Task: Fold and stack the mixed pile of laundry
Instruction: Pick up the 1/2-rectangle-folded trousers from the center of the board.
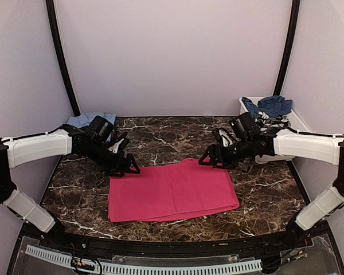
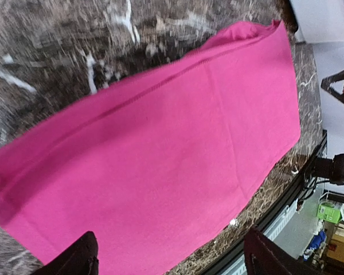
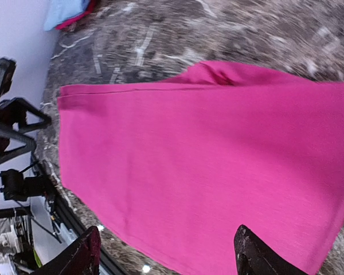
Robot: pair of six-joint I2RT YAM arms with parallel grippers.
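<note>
Pink cloth (image 1: pixel 172 192) lies spread flat in the middle of the table (image 1: pixel 160 134), and both grippers hover above its far edge. The left gripper (image 1: pixel 128 168) hangs over the far-left corner with its jaws spread wide and nothing between them; its wrist view shows cloth and bare table below. The right gripper (image 1: pixel 209 161) is at the far-right corner, jaws likewise apart and empty. Neither one touches the cloth.

The cloth looks already doubled, with a layered edge along its near side, so the step in hand is probably another fold. To do it well, each gripper should close on its corner deep enough to catch every layer. Both should then lift together, level, and carry the far edge to the near one, so the edges meet squarely without dragging the lower layer.

Farther out, a blue shirt (image 1: pixel 86 120) lies at the table's far-left corner. At the far right a white tub (image 1: pixel 244 104) holds a navy garment (image 1: pixel 272 105) and a patterned garment (image 1: pixel 270 120), both bunched, so most of the pile is not yet folded.
</note>
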